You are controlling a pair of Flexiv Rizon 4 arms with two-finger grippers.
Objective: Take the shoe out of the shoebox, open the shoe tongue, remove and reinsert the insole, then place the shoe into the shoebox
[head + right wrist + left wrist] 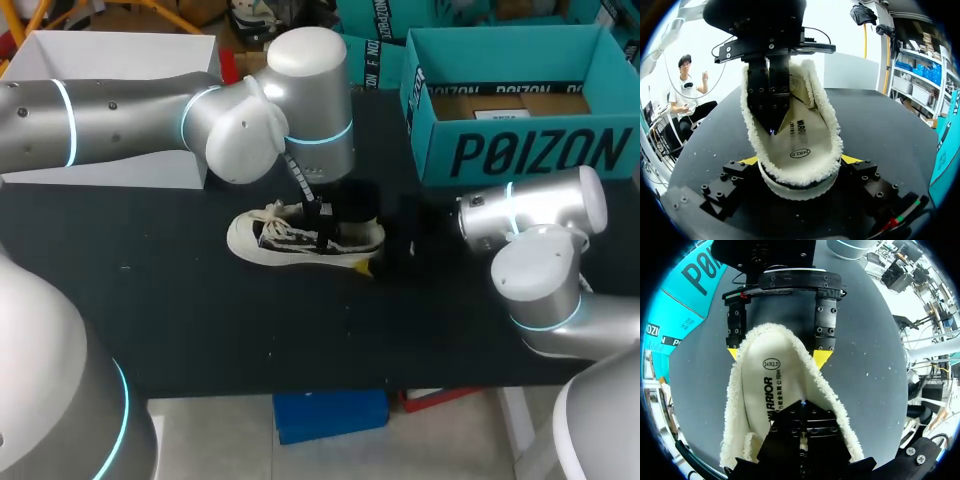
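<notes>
The shoe [290,238] stood on its sole on the black table [200,330], out of its box. Inside it lay the insole [802,145], flat as far as I could see, with fluffy white lining [732,410] all round it.

Your right gripper [777,356] was at the shoe's heel. It had one yellow tip touching each side, so it was holding the shoe. Your left gripper [772,127] reached down from above into the shoe's mouth. Its fingers were squeezed close together and their ends touched the insole. I could not tell if they had any of it pinched between them.

The teal shoebox [520,160] stood open, well apart from the shoe, past its heel end.

I think you were at the insole step, and a few things could go wrong from here.
- If your left gripper pulled up with only a tiny pinch, the smooth insole could slip free and drop back.
- If the insole stuck, the whole shoe might lift. The right tips pressed on the outside of the heel and could slide.
- If you pushed down too hard, the insole could fold, and a folded insole would be hard to lay flat again.
</notes>
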